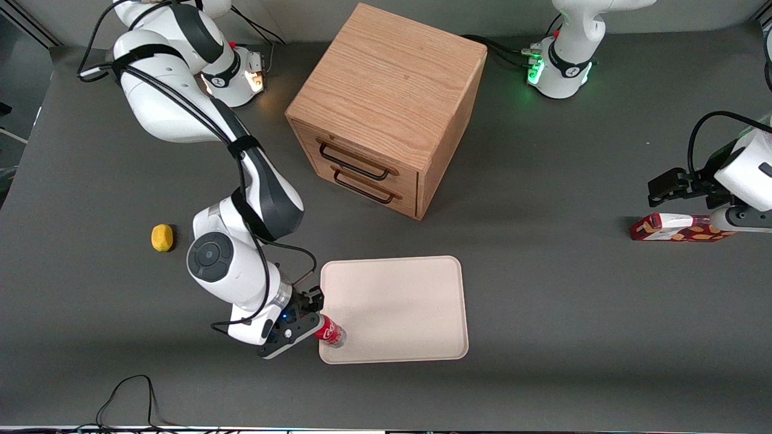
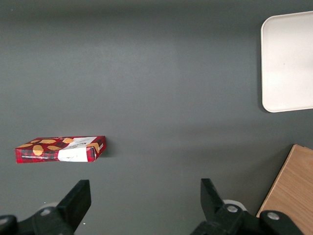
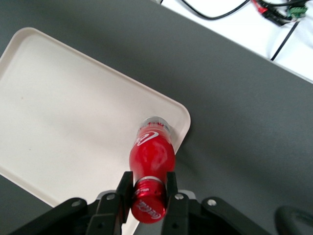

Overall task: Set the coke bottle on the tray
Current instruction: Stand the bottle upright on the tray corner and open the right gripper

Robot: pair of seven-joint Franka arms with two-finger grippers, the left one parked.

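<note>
Holding the coke bottle [image 3: 151, 161] tight by its cap end, the gripper [image 3: 148, 196] hangs over the tray [image 3: 63, 122] corner. It need not go much lower or farther in before letting go.

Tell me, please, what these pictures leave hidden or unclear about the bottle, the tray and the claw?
- Whether the coke bottle rests on the tray or hangs above it: neither the wrist view nor the front view shows its base meeting the surface.
- Front view: the claw covers the bottle's cap end.
- Left wrist view: the frame edge cuts the tray; bottle and claw are absent.
</note>
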